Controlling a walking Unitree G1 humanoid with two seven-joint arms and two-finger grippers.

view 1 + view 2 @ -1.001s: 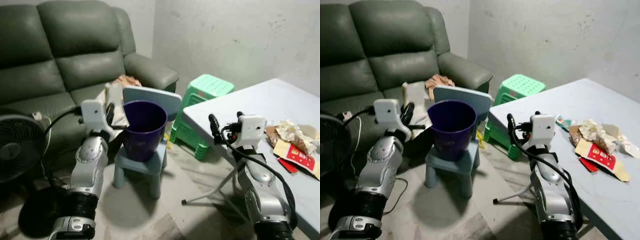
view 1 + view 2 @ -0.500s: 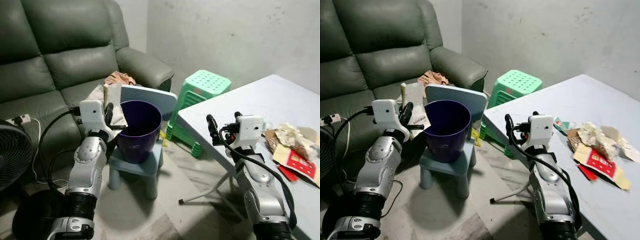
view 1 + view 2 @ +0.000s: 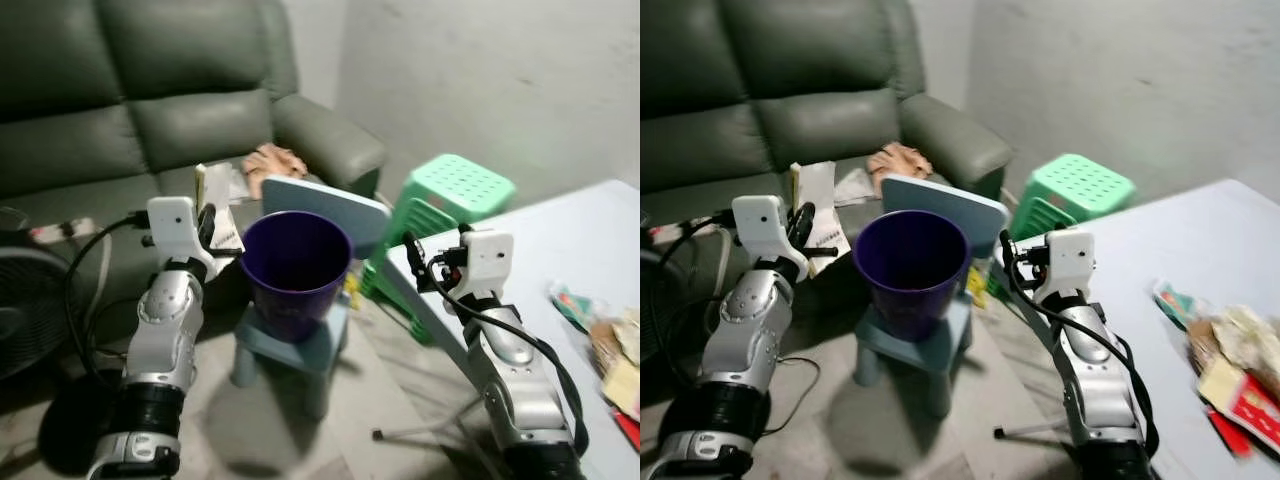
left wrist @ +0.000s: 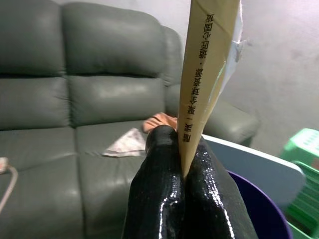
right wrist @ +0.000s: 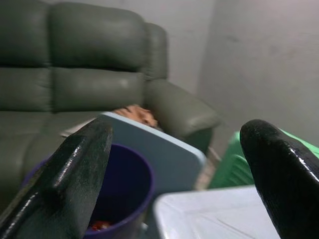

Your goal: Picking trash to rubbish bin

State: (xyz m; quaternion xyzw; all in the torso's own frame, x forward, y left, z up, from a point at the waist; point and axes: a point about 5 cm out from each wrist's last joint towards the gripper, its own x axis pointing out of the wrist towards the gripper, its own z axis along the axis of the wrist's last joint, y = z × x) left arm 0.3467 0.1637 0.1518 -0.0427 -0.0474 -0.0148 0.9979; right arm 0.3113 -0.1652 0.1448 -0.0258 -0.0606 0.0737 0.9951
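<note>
We hold a flat cardboard packet (image 4: 207, 74) clamped in our left gripper (image 4: 182, 169) just beside the purple rubbish bin (image 3: 295, 265) on its small blue chair (image 3: 300, 350), not yet dropped. Our right gripper (image 5: 174, 169) hovers empty, jaws wide. More trash (image 3: 1230, 365) waits on the desk (image 3: 1140, 260).

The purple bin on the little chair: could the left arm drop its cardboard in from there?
Probably not yet: the left end effector holds the cardboard just outside the purple bin's rim, nothing between.

Two silver jointed arms end in white box-shaped wrist housings (image 3: 488, 256) with looping black cables (image 3: 500, 322) and glossy black fingers (image 5: 75, 174).
</note>
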